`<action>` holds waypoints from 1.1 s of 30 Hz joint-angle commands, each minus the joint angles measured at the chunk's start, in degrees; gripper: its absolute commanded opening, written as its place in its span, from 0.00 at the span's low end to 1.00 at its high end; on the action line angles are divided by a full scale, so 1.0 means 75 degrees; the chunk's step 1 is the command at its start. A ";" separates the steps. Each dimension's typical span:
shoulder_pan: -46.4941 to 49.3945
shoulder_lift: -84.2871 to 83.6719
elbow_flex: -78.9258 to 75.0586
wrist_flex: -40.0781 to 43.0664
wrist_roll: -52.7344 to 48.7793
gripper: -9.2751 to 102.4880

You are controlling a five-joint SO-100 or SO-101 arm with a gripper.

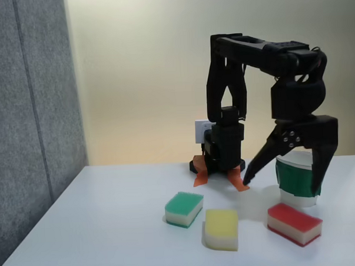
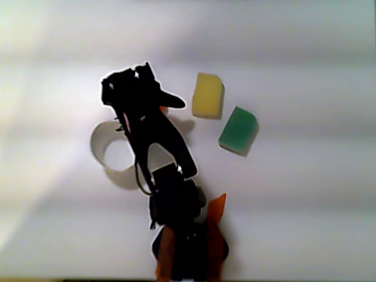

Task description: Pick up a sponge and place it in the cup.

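**Open gripper hanging in front of the cup, red sponge lying on the table**

Going left to right in the fixed view, a grey felt panel is standing at the edge of the white table. Next, the green-topped sponge is lying flat, with the yellow sponge just beside it and nearer the camera. Behind them the arm's base is sitting on orange clamps. Further right, the sponge, red on top with a cream middle, is resting on the table near the front edge, free of any grasp. Just behind it, the cup is standing upright. The gripper is hanging in front of the cup with its jaws spread wide and nothing between them, one finger left of the cup and the other overlapping its right side.

In the other view, the cup is showing its white rim at the left, partly under the dark arm. The gripper is too blurred there to judge. The yellow sponge and green-topped sponge are lying to the right.
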 commanded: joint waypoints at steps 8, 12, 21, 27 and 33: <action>0.0012 -0.0047 0.0574 -0.1137 0.0070 0.53; 0.0047 -0.0270 0.0715 -0.1582 0.0141 0.53; 0.0152 -0.0855 0.0410 -0.1957 0.0141 0.52; 0.0211 -0.1184 0.0152 -0.2086 0.0188 0.50; 0.0223 -0.1512 -0.0141 -0.2133 0.0316 0.40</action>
